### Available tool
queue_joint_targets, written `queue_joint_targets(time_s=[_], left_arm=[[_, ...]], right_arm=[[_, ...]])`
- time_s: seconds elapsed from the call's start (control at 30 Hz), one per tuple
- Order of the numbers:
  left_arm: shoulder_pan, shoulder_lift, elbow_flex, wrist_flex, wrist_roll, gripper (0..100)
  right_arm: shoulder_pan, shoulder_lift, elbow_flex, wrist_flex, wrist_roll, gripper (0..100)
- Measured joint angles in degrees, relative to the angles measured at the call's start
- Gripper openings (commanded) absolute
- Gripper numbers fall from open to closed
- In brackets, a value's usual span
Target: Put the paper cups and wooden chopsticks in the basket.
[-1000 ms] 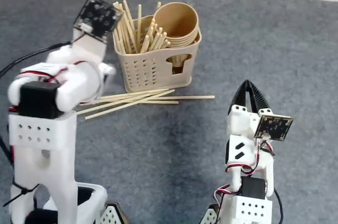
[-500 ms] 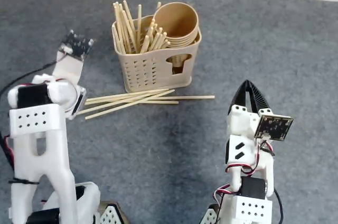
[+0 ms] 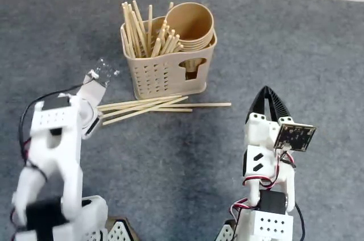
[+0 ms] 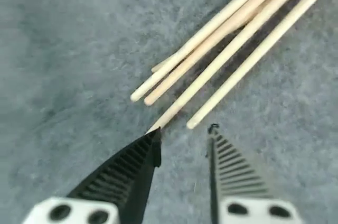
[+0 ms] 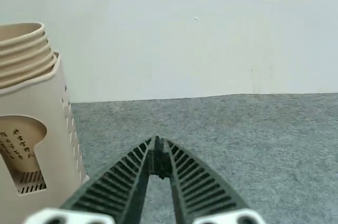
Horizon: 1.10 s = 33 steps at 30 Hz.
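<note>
A beige basket [image 3: 168, 73] at the table's back holds stacked paper cups [image 3: 190, 22] and several upright wooden chopsticks [image 3: 142, 30]. More loose chopsticks [image 3: 159, 106] lie flat on the grey mat in front of it; their ends [image 4: 211, 65] lie just beyond my left gripper [image 4: 182, 137], which is open and low over the mat. My left arm [image 3: 62, 133] stands at the left end of that bundle. My right gripper [image 3: 268, 104] is shut and empty to the right of the basket [image 5: 31, 145], with the stacked cups [image 5: 24, 49] in its view.
Grey felt mat [image 3: 187, 161] covers the table. A white wall [image 5: 200, 39] rises behind the mat's far edge. Open mat lies between the two arms and right of the basket.
My left arm has swung down from beside the basket's top to the mat, bringing its gripper to the near ends of the loose chopsticks. The right arm has not moved.
</note>
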Motion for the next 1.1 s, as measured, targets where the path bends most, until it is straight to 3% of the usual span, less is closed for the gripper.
queue_joint_targets(time_s=[0.4,0.6,0.83,0.97,1.1], left_arm=[[0.0,22.8,-18.3,4.2,-0.5,19],[0.0,29.3,-22.6,4.2,-5.9,13],[0.2,30.9,-23.5,7.3,-8.4,11],[0.2,30.9,-23.5,10.3,-10.3,1],[0.4,29.0,-22.6,15.5,-11.1,1]], right_arm=[[0.0,0.0,0.0,0.0,0.0,0.6],[0.0,0.0,0.0,0.0,0.0,0.6],[0.0,0.0,0.0,0.0,0.0,0.6],[0.0,0.0,0.0,0.0,0.0,0.6],[0.0,0.0,0.0,0.0,0.0,0.6]])
